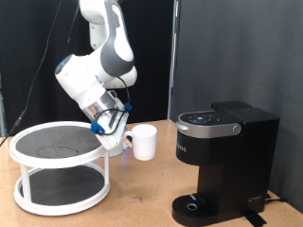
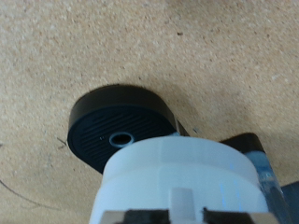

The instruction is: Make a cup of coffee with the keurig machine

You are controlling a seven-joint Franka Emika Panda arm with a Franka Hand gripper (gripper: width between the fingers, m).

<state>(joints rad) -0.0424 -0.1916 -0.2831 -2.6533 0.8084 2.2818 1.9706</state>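
Gripper [image 1: 117, 130] pinches white mug [image 1: 142, 142] by handle side — carried upright twd Keurig [image 1: 222, 161] drip base [image 2: 121, 126].

I observe a white round two-tier tray stand [image 1: 59, 170] with dark grey shelf surfaces resting on the cork-textured tabletop [image 1: 142, 194], positioned just beside and below the gripper, against a black backdrop curtain [image 1: 227, 52].
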